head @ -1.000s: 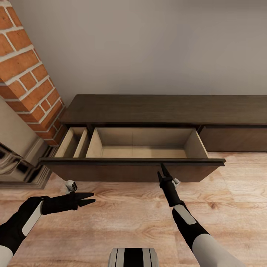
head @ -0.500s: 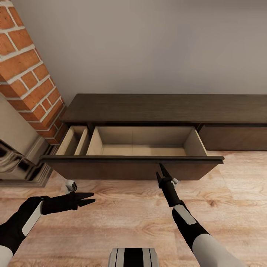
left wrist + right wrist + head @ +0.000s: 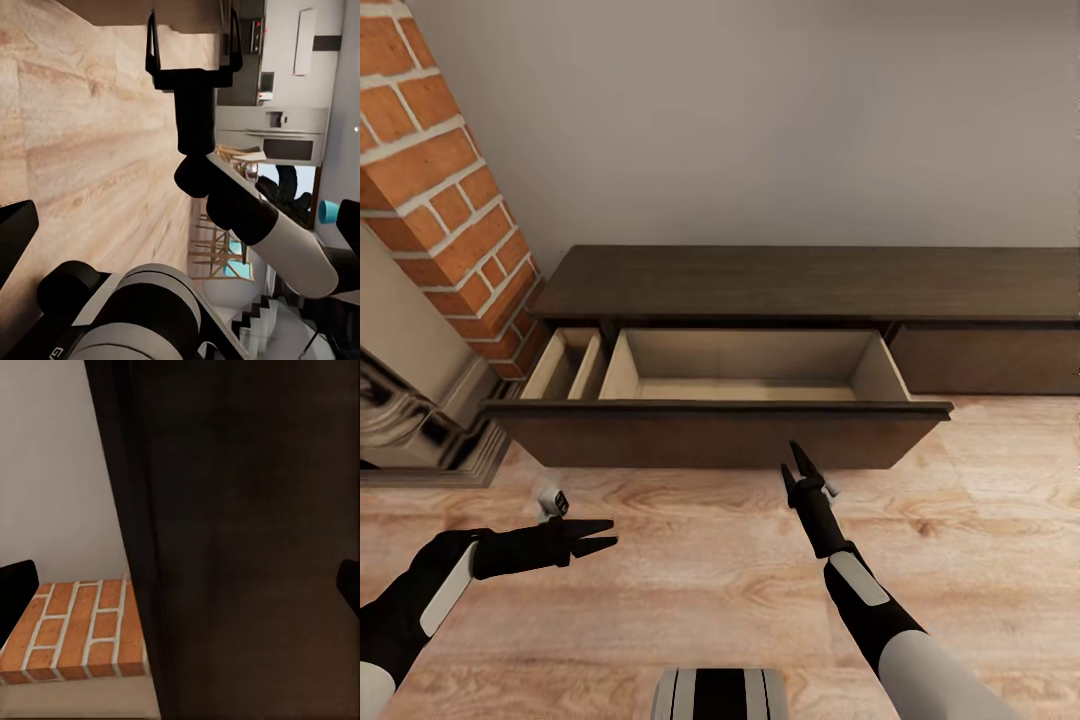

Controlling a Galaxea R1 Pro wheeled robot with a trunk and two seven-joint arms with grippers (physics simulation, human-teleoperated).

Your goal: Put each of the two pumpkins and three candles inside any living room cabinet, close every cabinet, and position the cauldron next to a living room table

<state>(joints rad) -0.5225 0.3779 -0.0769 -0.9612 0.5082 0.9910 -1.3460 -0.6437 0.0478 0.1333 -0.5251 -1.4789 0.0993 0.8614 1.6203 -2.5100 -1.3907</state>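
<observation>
Cabinet (image 3: 810, 285) open against the wall, both grippers empty in front of it

Its wide drawer (image 3: 720, 425) stands pulled out just ahead of the right gripper (image 3: 798, 462), whose fingers are spread and point at the dark drawer front without touching it; the tan interior looks bare. The left gripper (image 3: 603, 533), also spread and holding nothing, hovers over the wooden floor (image 3: 960, 520) off to the side, with the brick column (image 3: 440, 190) beyond it

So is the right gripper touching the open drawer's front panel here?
Apart. The right gripper ends short of the drawer front, though in the head view its tips overlap the panel.
</observation>
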